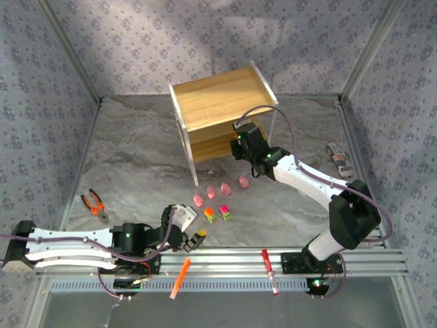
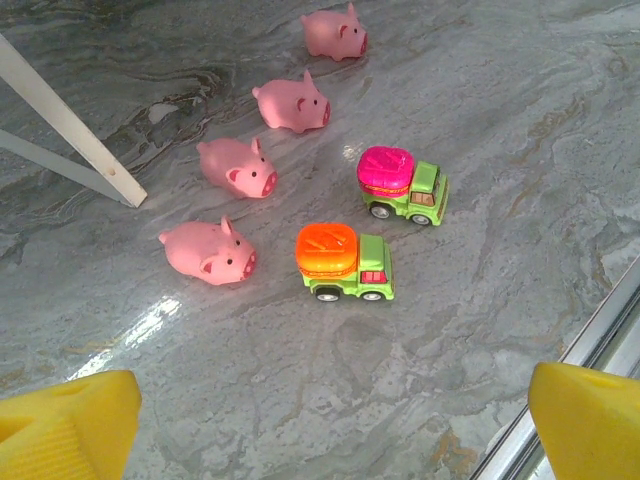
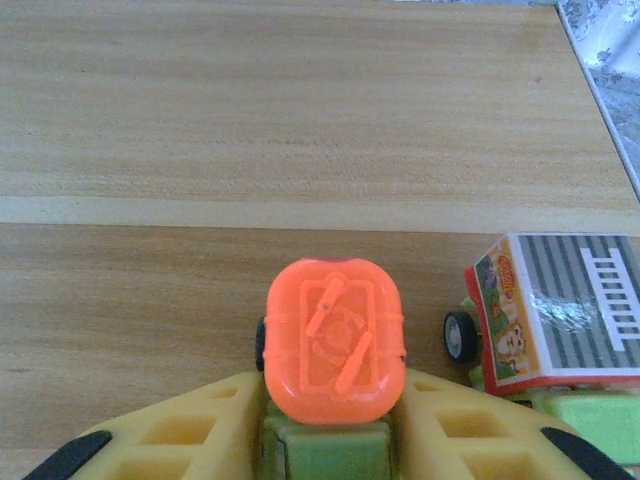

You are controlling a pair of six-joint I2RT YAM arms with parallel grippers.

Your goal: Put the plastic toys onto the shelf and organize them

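Right wrist view: my right pincer (image 3: 325,425) flanks the orange-topped truck (image 3: 333,338) on the shelf (image 3: 300,120) board. The truck's long axis runs 6 to 12 o'clock, and I cannot tell whether the jaws grip it. My left pincer (image 2: 330,425), wide open and empty, is nearer the bench (image 2: 520,150) toys, with the pink-topped truck (image 2: 400,185) at 1 o'clock.

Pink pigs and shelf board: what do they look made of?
Pink pigs: probably soft rubber or vinyl, matte; rounded moulded bodies, dull highlights. Shelf board: light wood or wood-look laminate, satin; straight grain lines, can't tell which.
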